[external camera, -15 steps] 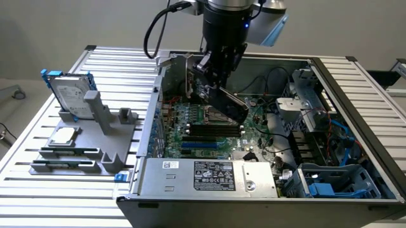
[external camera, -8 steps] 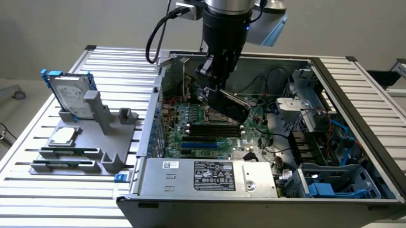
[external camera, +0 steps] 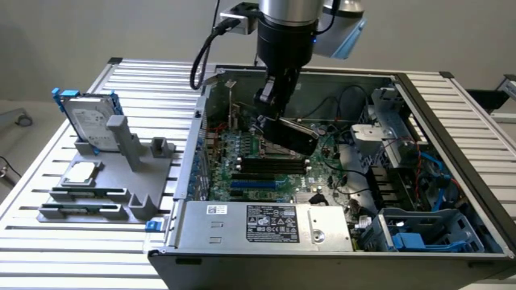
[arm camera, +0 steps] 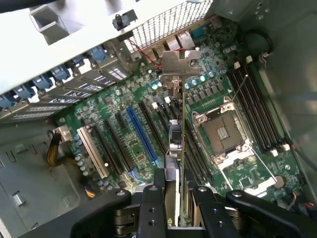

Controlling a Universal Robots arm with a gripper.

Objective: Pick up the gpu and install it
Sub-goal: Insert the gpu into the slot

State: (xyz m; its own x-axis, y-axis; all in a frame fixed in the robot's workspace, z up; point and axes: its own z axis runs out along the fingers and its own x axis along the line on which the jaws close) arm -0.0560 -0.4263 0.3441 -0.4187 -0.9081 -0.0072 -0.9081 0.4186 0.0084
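Gripper (arm camera: 173, 198): we see it clamped on the gpu (arm camera: 177, 139), held edge-on to suit a slot.
Motherboard (arm camera: 124, 96): under the card; we judge it not yet seated.

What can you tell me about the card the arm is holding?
The gpu is a small flat card with a black rectangular cooler on one face and a silver bracket at one end. The jaws clamp it near the middle. It hangs tilted over the green motherboard inside the open case; whether it touches a slot I cannot tell.
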